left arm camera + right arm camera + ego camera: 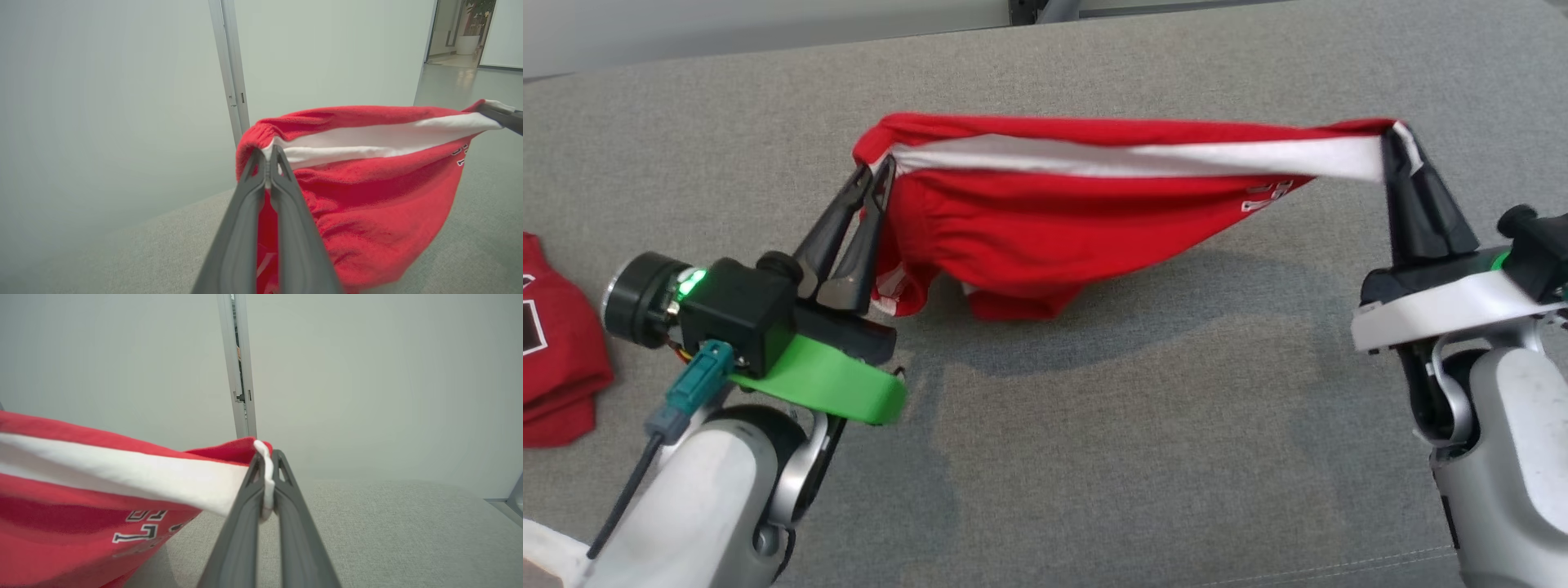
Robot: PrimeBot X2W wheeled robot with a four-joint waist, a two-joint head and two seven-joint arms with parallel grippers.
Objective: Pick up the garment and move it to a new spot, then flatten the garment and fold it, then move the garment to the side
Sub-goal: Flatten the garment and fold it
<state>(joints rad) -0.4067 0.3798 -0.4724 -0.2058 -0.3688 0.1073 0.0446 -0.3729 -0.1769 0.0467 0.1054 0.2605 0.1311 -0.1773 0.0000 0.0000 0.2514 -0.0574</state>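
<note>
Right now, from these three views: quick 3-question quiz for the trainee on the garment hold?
1. True or false: the red garment lies spread flat on the grey surface.
2. The right gripper is: A) open above the cloth; B) shut on one end of the garment; C) resting on the surface.
3. What lies at the left edge of the head view, beyond the left gripper?

Key:
1. False. It hangs stretched between both grippers.
2. B.
3. A second red garment.
</note>
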